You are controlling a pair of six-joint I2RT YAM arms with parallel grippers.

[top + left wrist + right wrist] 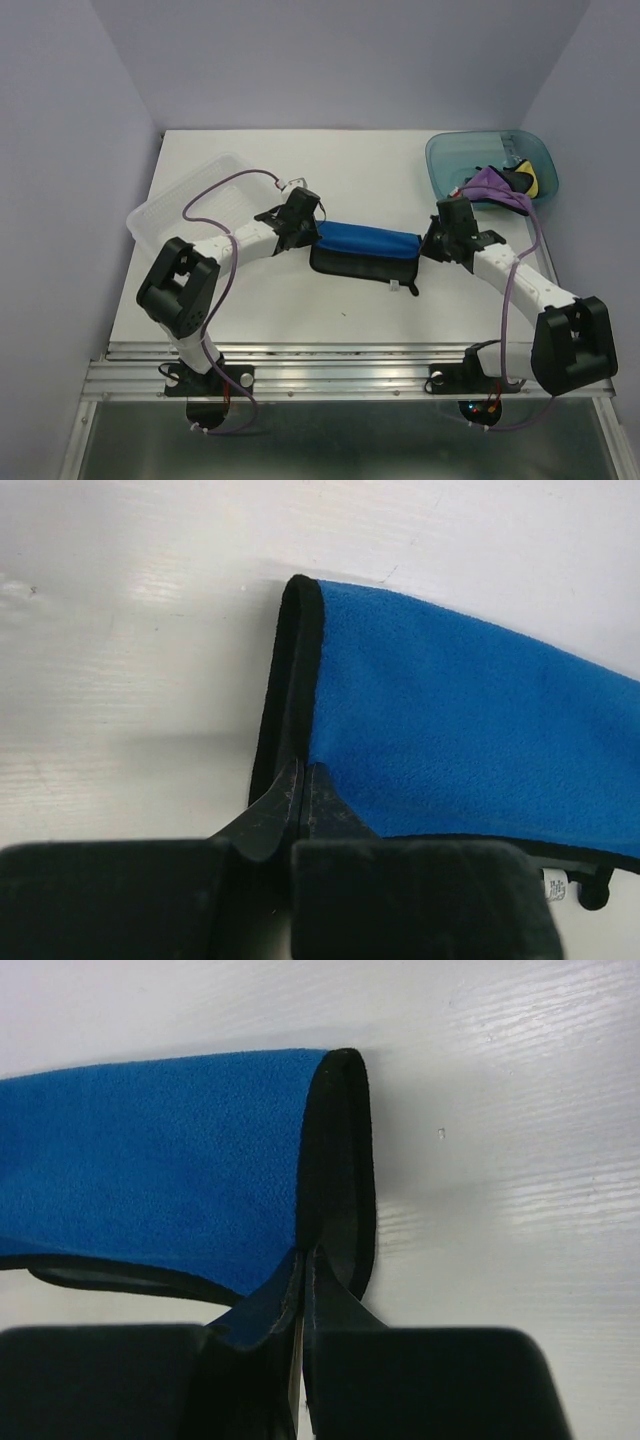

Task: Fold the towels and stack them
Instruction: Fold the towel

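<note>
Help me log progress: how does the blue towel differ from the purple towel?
Place: the blue towel is out over the table; the purple towel sits in the teal tub.
Shape: the blue towel is stretched long and doubled over; the purple towel is crumpled.
Handling: the left gripper and right gripper each pinch an end of the blue towel; no gripper touches the purple towel.
Both are soft cloths.

blue towel (470, 720): cut off at 3 o'clock, left wrist view; at 9 o'clock, right wrist view
tag (556, 885): print unreadable
tub towels (492, 182): bunched, count unclear
</note>
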